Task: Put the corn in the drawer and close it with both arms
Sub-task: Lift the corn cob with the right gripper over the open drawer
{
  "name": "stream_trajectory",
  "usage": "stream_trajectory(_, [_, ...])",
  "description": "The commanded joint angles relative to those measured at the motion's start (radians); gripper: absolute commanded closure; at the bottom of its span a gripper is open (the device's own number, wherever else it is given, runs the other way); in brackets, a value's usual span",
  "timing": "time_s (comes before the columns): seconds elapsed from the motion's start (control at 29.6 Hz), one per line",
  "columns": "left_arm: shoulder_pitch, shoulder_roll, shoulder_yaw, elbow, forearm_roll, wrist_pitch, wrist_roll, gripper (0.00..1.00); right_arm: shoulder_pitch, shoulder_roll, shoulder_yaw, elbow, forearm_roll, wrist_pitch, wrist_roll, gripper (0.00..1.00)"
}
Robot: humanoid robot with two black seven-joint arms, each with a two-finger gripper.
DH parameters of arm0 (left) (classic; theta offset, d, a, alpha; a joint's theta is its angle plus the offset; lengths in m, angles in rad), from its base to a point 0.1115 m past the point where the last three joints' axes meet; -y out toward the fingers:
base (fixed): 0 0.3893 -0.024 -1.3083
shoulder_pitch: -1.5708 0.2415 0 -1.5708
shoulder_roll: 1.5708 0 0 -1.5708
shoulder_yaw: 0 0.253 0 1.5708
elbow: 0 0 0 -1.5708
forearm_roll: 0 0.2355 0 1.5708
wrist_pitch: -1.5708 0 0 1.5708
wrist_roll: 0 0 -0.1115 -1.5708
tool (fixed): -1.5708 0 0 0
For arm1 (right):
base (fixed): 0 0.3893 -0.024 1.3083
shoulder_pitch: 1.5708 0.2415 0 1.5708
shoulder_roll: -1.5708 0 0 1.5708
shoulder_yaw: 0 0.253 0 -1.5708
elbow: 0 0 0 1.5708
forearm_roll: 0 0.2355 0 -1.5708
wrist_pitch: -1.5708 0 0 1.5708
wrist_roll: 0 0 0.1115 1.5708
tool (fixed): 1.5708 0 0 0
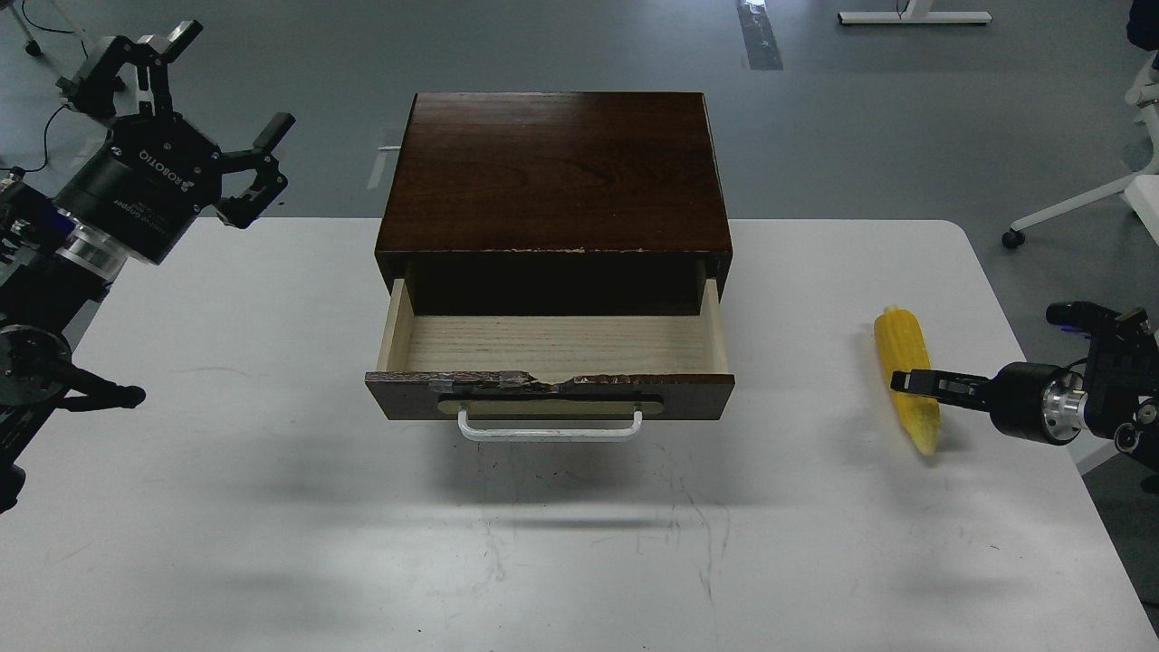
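The corn lies on the white table at the right, its point toward me and its blunt end tilted a little left. My right gripper reaches in from the right, its dark tip over the corn's lower half; it is seen edge-on, so I cannot tell its fingers apart. The drawer is pulled open, its pale wood inside empty, its white handle facing me. My left gripper is open and empty, raised at the far left above the table's back corner.
The dark brown cabinet holding the drawer stands at the table's back middle. A white chair base stands on the floor beyond the right edge. The table's right edge runs just past the corn.
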Motion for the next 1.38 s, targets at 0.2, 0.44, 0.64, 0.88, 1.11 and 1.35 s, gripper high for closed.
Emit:
stream_trajectory(0.2, [0.0, 0.004, -0.026, -0.001, 0.0, 0.0, 0.0, 0.02, 0.455, 0.012, -0.142, 0.109, 0.004, 0.096, 0.0, 0.88])
stream_trajectory(0.44, [0.003, 0.001, -0.026, -0.001, 0.0, 0.0, 0.0, 0.02, 0.69, 0.151, -0.282, 0.145, 0.009, 0.096, 0.0, 0.89])
stream_trajectory(0.64, [0.003, 0.007, -0.028, -0.001, 0.0, 0.0, 0.0, 0.02, 0.778, 0.268, -0.304, 0.164, 0.006, 0.096, 0.0, 0.89])
stream_trajectory(0.88, [0.003, 0.004, -0.032, -0.002, -0.002, 0.0, 0.0, 0.02, 0.846, 0.369, -0.343, 0.179, 0.015, 0.094, 0.0, 0.89])
stream_trajectory(1.11, [0.004, -0.005, -0.04, -0.002, 0.0, 0.0, 0.0, 0.02, 0.858, 0.395, -0.354, 0.194, 0.017, 0.093, 0.0, 0.89])
stream_trajectory(1.35, [0.008, 0.003, -0.041, -0.002, 0.0, 0.0, 0.0, 0.02, 0.902, 0.397, -0.36, 0.285, 0.015, 0.093, 0.0, 0.89])
